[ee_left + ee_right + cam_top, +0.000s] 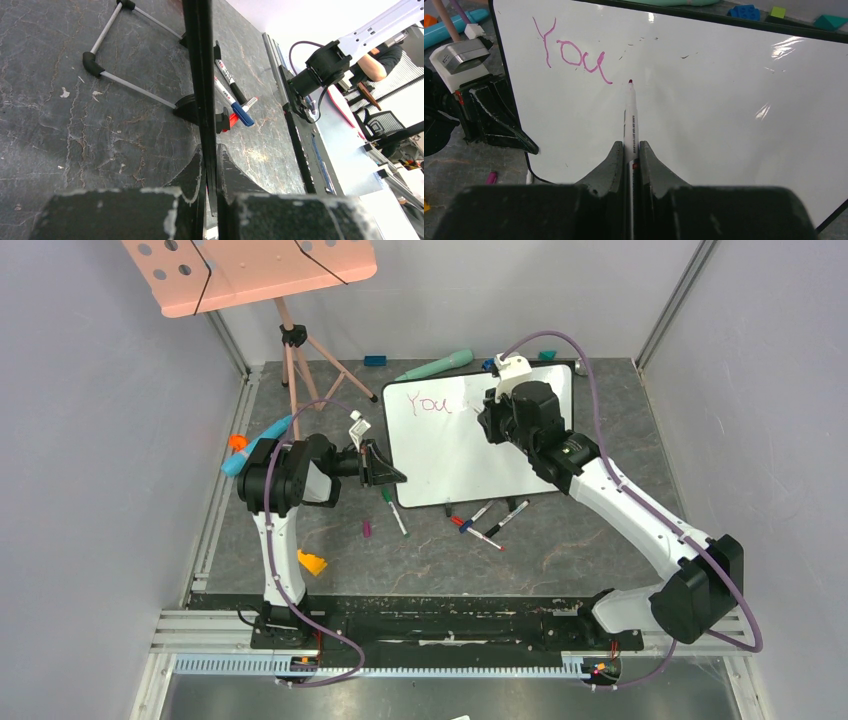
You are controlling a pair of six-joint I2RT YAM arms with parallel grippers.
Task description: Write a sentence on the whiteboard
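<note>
- My right gripper point(629, 148) is clenching a white marker point(630, 117), its fingers pinched tight on the barrel.
- The marker's red tip is pointing at the board just right of the last letter; I cannot tell whether it is touching the surface.
- My left gripper point(210, 156) is clamping the whiteboard point(704, 130) by its thin dark edge, one finger on each face, at the board's left side.
- The whiteboard is showing glossy white, with bright glare patches on its right half, a few small dark specks near the top, a thin dark frame and rounded corners.
- The sentence point(573, 54) is reading only "You" so far, in loose magenta handwriting in the board's upper left corner.
- From the left wrist camera I am seeing black clip feet point(186, 107) at the board's base, with thin grey rods running off behind it.
- From above, the whiteboard is sitting mid-table between the two arms, towards the far side.
- Several loose markers point(490, 523) are lying just in front of its near edge.
- A pink perforated board point(250, 270) is standing on a tripod at far left.
</note>
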